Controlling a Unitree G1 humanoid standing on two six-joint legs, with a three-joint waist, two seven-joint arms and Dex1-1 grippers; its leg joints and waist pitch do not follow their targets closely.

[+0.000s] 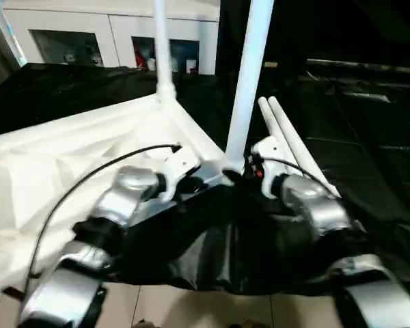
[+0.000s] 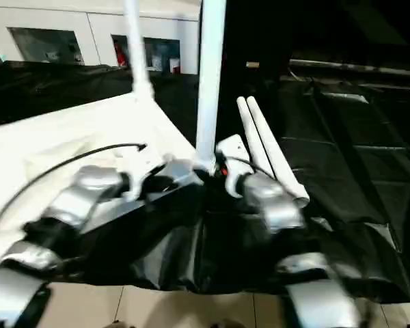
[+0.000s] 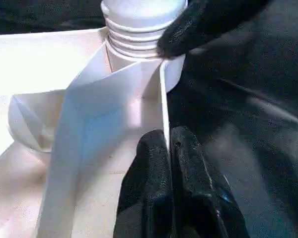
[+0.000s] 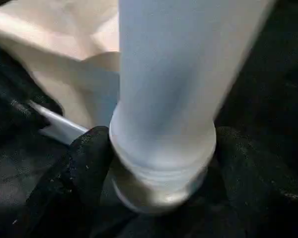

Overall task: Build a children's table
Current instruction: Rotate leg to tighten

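The right gripper [image 4: 159,163] brackets the threaded foot of an upright leg [image 1: 248,82] in the upturned top's [image 1: 68,164] near corner socket, while the left gripper [image 3: 170,148], fingers pressed together, pinches the rim [image 3: 164,99] beside it.

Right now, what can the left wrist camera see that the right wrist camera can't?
Left wrist view: the left gripper, its jaws pinched shut on the thin rim of the white tabletop, and ribs inside the upturned top.

Right wrist view: the right gripper, its black fingers on either side of the leg's base, seen up close.

Both: the upright white leg with its threaded end at the corner socket, and the black sheet underneath.
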